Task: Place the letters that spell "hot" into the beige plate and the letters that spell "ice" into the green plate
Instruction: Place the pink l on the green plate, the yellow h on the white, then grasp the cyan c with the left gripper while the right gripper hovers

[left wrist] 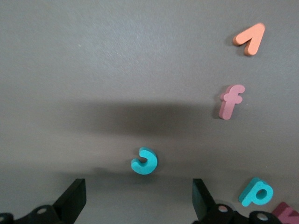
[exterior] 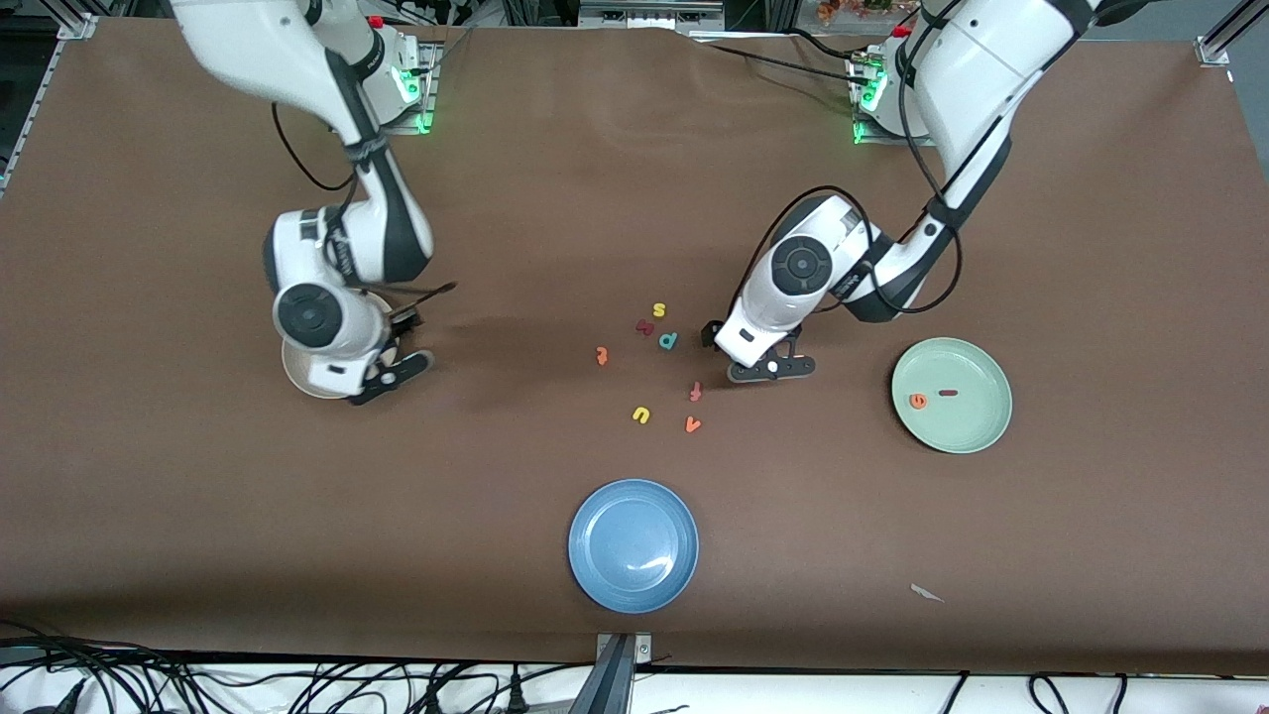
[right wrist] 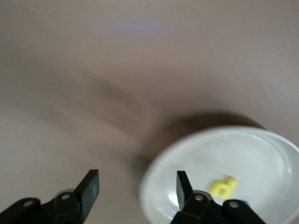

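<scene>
We see the brown counter [exterior: 198, 496] with three round shallow plates on it. The pale mint-green plate [exterior: 977, 424] lies toward the left arm's end and holds the small orange foam "e" [exterior: 919, 401] and the dark red bar-shaped foam "i" [exterior: 948, 393], apart from each other. The cream-beige plate [exterior: 293, 369] lies toward the right arm's end, mostly covered in the front view by the right arm's wrist; in the right wrist view we see its pale rim [right wrist: 154, 179] and the yellow foam "h" [right wrist: 223, 186] lying inside it. The right claw [right wrist: 135, 189] hangs over the edge of that plate with its fingers apart and nothing between them. The left claw [left wrist: 139, 196] hangs low over the counter beside the scattered letters, spread wide and empty, and the teal foam "c" [left wrist: 144, 161] lies on the counter just in front of its fingertips. Near it in that view lie the teal foam "p" [left wrist: 255, 192], the reddish "f"-like foam letter [left wrist: 231, 101] and the orange foam "v" [left wrist: 250, 38]. In the front view the middle of the counter also carries the yellow foam "s" [exterior: 658, 310], the yellow foam "u" [exterior: 641, 415] and the small orange foam "t" [exterior: 601, 355], all lying apart. The plain blue plate [exterior: 595, 575] sits nearest the front camera.
</scene>
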`<state>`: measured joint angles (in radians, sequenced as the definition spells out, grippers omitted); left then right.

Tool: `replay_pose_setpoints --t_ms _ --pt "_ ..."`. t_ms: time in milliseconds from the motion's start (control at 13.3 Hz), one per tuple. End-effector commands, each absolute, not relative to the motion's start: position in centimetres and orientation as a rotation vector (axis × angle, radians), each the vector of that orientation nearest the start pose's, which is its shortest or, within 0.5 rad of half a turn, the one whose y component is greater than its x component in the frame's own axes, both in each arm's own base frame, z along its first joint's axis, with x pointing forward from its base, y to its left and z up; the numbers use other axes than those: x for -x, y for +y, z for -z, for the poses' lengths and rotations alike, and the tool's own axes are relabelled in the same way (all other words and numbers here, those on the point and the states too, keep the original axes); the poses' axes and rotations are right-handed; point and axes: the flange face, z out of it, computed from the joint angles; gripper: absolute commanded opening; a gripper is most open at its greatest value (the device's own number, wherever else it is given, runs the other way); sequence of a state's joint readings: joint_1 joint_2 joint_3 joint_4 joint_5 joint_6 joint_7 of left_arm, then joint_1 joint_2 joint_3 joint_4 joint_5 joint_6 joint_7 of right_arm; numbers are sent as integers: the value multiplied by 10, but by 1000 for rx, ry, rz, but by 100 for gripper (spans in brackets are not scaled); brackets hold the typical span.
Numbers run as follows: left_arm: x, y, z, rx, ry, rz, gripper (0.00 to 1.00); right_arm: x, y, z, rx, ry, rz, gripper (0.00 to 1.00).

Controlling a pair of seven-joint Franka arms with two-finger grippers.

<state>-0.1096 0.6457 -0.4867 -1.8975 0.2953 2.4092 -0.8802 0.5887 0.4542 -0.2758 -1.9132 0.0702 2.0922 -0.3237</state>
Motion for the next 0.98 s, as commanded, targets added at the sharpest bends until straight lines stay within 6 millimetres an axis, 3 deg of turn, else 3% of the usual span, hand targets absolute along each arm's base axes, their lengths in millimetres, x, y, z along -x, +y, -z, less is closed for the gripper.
replay_pose_setpoints --t_ms 0,75,301,377,452,602,904 --pt "-534 -350 -179 3156 -247 -85 96 -562 248 -283 2996 -978 -310 75" --pt "-534 -351 -178 3152 -246 -80 94 -561 279 -295 2982 -1024 -258 77" --pt "-533 -352 -175 3151 -242 -85 83 -547 335 -316 2938 -1130 -166 89" --pt "-533 -352 -174 3151 -242 -88 79 -547 346 -328 2929 -1148 -132 99" --pt "-533 -352 -174 3151 -242 -88 75 -549 347 -331 2940 -1124 -127 99" --pt "-533 -352 -173 3150 -244 -90 70 -540 361 -332 3010 -949 -123 99" --pt "-537 -352 -174 3153 -252 -83 59 -520 392 -338 3135 -440 -99 99"
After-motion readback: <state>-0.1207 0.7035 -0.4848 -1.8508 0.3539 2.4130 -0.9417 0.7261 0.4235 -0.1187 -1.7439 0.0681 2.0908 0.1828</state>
